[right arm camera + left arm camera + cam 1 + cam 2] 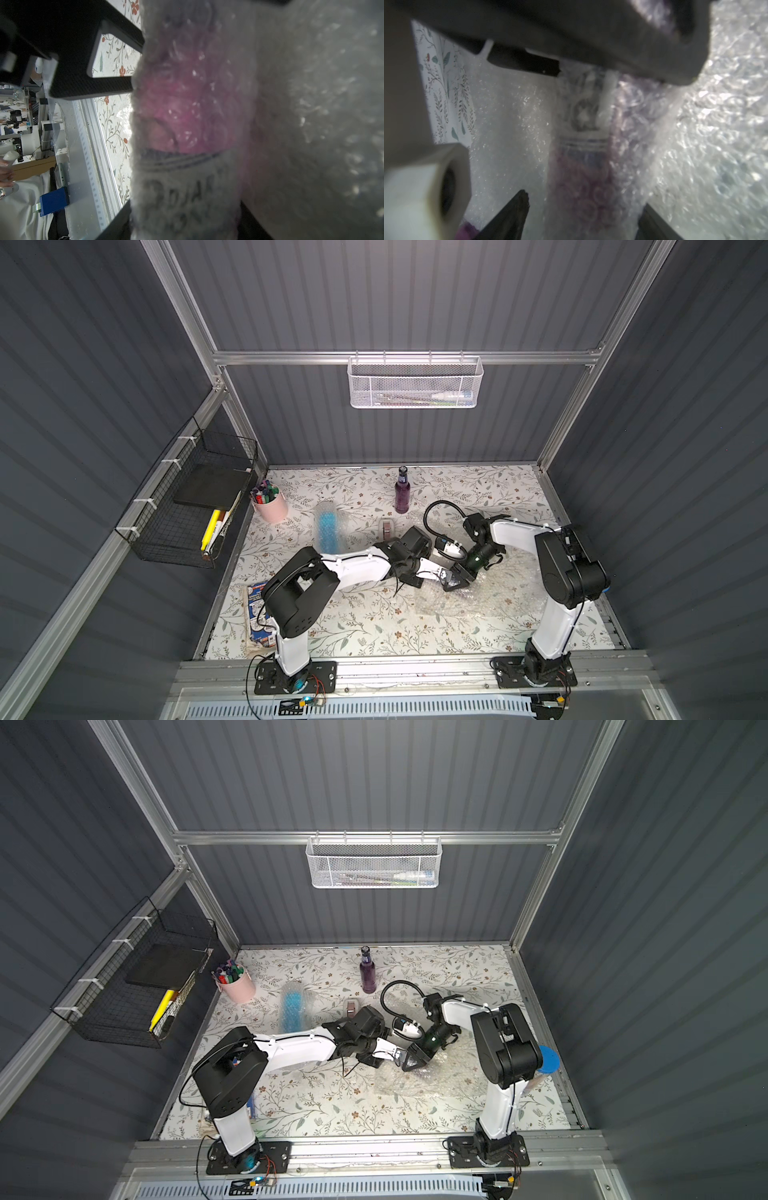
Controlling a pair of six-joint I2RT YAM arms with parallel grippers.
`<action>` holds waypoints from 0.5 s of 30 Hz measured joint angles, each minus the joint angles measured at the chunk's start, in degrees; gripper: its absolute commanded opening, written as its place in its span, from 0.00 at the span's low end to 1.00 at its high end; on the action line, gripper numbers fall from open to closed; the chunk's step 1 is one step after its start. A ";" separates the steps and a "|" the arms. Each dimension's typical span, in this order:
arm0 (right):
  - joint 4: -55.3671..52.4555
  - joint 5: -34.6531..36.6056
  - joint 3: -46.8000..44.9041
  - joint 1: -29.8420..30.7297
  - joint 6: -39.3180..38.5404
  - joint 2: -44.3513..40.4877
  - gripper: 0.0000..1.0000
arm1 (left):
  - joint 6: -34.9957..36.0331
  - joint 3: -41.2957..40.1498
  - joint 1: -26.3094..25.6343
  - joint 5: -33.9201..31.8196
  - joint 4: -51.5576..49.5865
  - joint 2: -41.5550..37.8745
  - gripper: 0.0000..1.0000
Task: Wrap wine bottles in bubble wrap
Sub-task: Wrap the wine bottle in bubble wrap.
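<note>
- Floral paper covers the counter (374, 626), and ribbed grey walls (415, 302) box it in.
- On the back rail, the white mesh basket (414, 383) holds pens (395, 398) and a white tube (451, 396).
- On the side wall, the black wire basket (183, 526) holds a black pad (212, 487) and a yellow marker (211, 529).
- The pink cup (272, 506) is full of markers (264, 491).
- I see the blue bottle (327, 531) lying rolled in bubble wrap (322, 508), its long axis running back to front.
- The standing purple bottle (402, 491) is upright near the back wall, cap up.
- My right pincer (187, 209) is clamped on the wrapped purple bottle (187, 116), which lies on a crinkly second sheet (498, 589). I cannot tell which way its neck points.
- My left pincer (584, 199) straddles that bottle with its jaws apart.
</note>
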 measured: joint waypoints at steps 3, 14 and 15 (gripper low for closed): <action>0.00 -0.02 0.00 0.00 -0.09 0.00 0.55 | 0.24 0.98 0.00 1.66 -1.40 1.38 0.76; -0.02 -0.04 -0.02 -0.72 -0.22 -0.09 0.64 | 0.81 5.99 0.00 6.93 -7.67 4.90 0.63; -0.02 -0.02 -0.02 -0.83 -0.24 -0.13 0.65 | 0.72 6.16 0.02 7.19 -7.93 4.98 0.62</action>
